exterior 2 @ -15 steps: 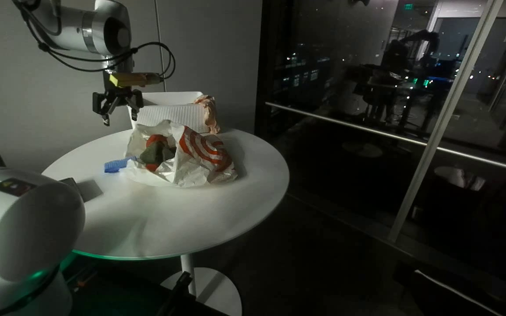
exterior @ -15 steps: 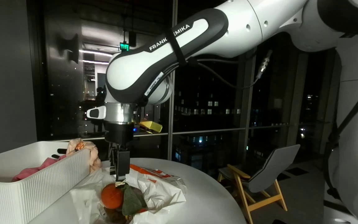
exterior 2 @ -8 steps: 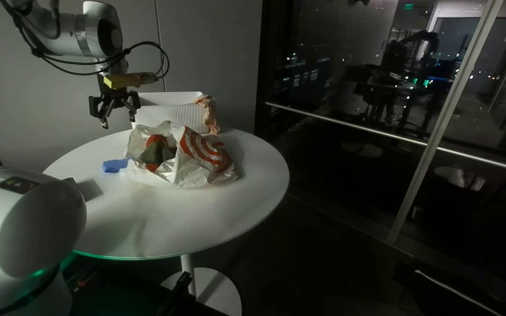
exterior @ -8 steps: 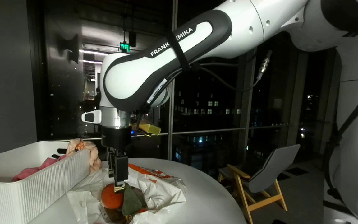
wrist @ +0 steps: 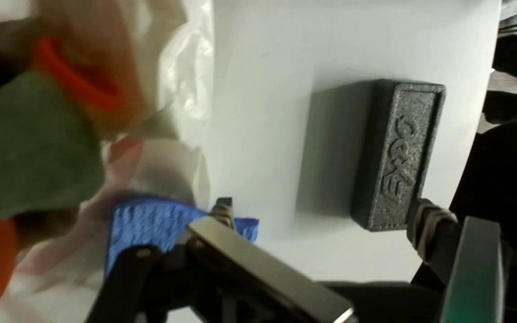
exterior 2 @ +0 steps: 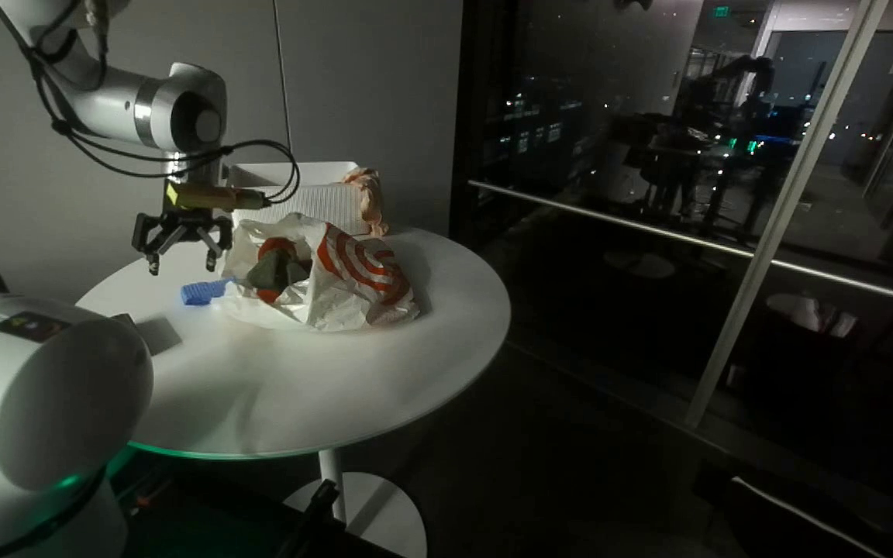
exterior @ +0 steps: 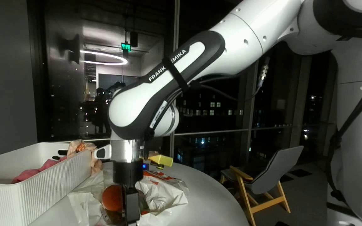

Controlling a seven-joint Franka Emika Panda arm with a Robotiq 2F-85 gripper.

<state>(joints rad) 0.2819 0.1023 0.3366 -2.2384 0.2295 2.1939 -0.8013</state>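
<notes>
My gripper point(wrist: 324, 220) stands open with nothing between its fingers. In an exterior view the gripper point(exterior 2: 183, 262) hangs over the back left of the round table, pointing down. In the wrist view a dark grey block point(wrist: 406, 157) with raised lettering lies up against the right fingertip in the picture; whether they touch, I cannot tell. A ridged blue piece point(wrist: 151, 220) lies partly behind the left finger. Left of it is an open white plastic bag point(exterior 2: 361, 267) holding an orange round object point(exterior: 112, 197) and a green leaf-like piece point(wrist: 34, 148). The gripper partly covers the bag's contents in an exterior view.
A white ribbed bin point(exterior: 55, 179) stands at the back of the white table point(exterior 2: 322, 372), with a peach cloth point(exterior 2: 369, 201) over its rim and pink cloth point(exterior: 39, 171) inside. A wooden-framed chair point(exterior: 269, 179) stands beyond. The robot's base point(exterior 2: 51, 403) partly hides the table's left side.
The gripper has come down toward the table, staying open. In an exterior view it has also shifted slightly left. The bag, bin and blue piece look unmoved over the last half second.
</notes>
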